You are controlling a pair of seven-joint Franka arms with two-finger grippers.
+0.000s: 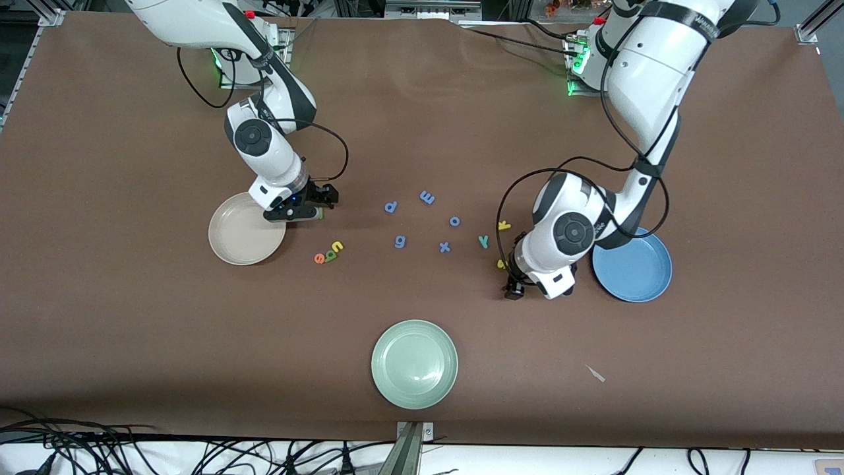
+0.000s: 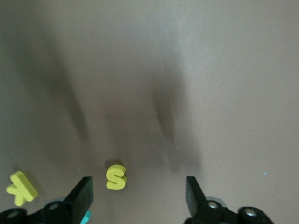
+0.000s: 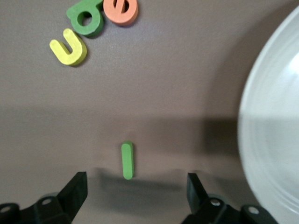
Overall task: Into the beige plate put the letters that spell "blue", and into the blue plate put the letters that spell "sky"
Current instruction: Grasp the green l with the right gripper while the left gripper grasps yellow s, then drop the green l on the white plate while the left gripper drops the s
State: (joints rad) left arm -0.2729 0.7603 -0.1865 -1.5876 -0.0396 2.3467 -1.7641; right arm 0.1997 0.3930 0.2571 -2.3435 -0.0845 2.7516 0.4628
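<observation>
My right gripper (image 1: 315,206) hangs open beside the beige plate (image 1: 231,245), low over the thin green "l" (image 3: 127,160), which lies flat just ahead of the gap between its fingertips. Yellow "u" (image 3: 70,46), green "b" (image 3: 86,18) and orange "e" (image 3: 121,10) sit together, nearer the front camera (image 1: 330,253). My left gripper (image 1: 515,289) is open next to the blue plate (image 1: 643,277), low over the yellow "s" (image 2: 116,177), which lies close to one finger (image 2: 83,191). Yellow "k" (image 2: 21,188) and teal "y" (image 1: 483,241) lie beside it. Both plates hold nothing.
Blue letters p (image 1: 391,207), m (image 1: 427,196), o (image 1: 455,221), g (image 1: 399,241) and x (image 1: 445,247) are scattered mid-table between the arms. A pale green plate (image 1: 414,389) sits near the front edge. A small scrap (image 1: 595,373) lies nearby.
</observation>
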